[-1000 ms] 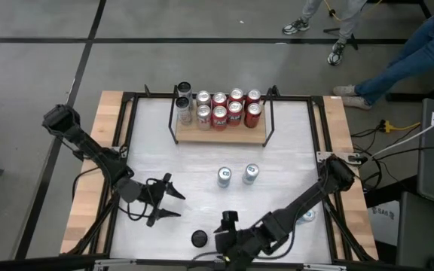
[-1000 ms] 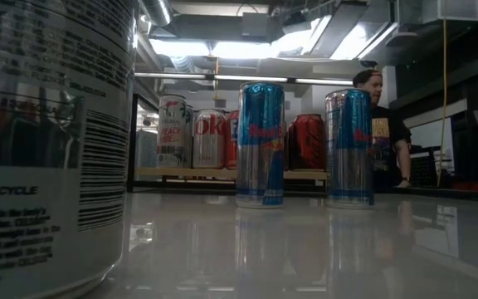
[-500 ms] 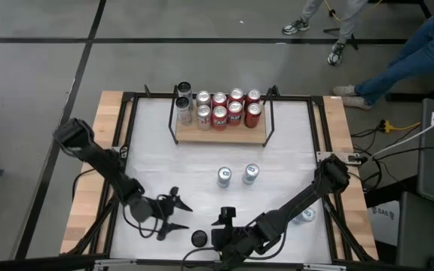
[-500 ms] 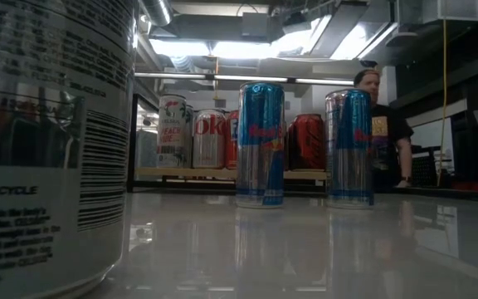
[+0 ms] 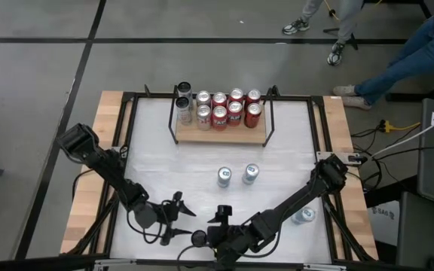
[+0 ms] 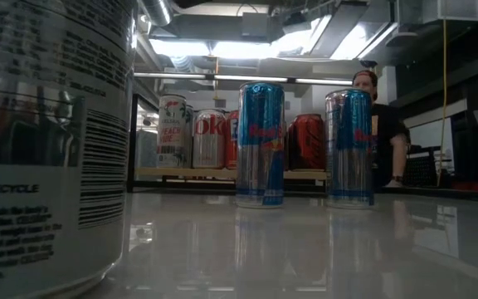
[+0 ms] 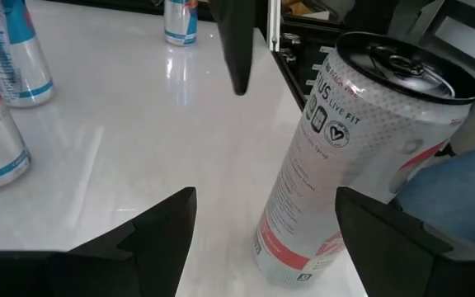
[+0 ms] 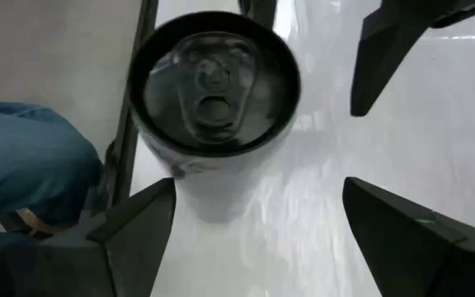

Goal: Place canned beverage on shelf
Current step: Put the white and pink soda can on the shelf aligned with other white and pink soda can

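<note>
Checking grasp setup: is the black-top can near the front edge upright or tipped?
Upright. The black-top can stands on its base on the table, lid up; the right wrist view looks straight down on its lid.

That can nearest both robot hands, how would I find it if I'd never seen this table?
Start at the white table and go to its near edge, opposite the shelf. The black-topped can stands there alone between the left hand and the right hand. Its white body and black lid differ from the two blue cans mid-table.
</note>
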Motion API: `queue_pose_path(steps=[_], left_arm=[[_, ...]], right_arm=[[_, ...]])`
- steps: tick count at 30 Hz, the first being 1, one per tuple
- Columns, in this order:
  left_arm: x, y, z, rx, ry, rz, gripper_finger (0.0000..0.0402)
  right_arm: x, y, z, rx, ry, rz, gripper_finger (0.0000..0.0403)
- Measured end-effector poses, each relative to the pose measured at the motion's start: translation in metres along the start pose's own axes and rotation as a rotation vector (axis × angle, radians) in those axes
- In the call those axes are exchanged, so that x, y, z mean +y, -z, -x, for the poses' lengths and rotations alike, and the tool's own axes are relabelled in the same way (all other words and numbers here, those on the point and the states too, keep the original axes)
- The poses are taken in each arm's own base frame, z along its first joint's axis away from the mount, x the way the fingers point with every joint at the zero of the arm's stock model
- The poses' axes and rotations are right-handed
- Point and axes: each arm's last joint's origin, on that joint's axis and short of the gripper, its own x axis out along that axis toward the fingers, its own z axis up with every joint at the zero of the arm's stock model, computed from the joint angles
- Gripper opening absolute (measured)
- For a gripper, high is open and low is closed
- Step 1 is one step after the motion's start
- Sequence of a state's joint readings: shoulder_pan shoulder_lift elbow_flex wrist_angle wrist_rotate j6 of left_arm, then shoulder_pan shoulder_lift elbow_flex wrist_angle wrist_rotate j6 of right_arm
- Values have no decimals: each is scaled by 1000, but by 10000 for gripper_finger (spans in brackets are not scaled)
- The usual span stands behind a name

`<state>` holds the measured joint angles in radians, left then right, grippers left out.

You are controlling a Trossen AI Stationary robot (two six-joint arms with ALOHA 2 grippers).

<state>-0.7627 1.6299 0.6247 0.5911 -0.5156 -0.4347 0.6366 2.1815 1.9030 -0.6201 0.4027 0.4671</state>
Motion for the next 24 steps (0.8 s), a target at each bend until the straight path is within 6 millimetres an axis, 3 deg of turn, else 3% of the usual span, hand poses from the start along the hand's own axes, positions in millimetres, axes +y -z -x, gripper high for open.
queue_pose_path(steps=[24], left_arm=[[-18, 8, 11, 12, 67, -14, 283]], right_arm=[[-16, -6, -6, -13, 72, -54, 337]])
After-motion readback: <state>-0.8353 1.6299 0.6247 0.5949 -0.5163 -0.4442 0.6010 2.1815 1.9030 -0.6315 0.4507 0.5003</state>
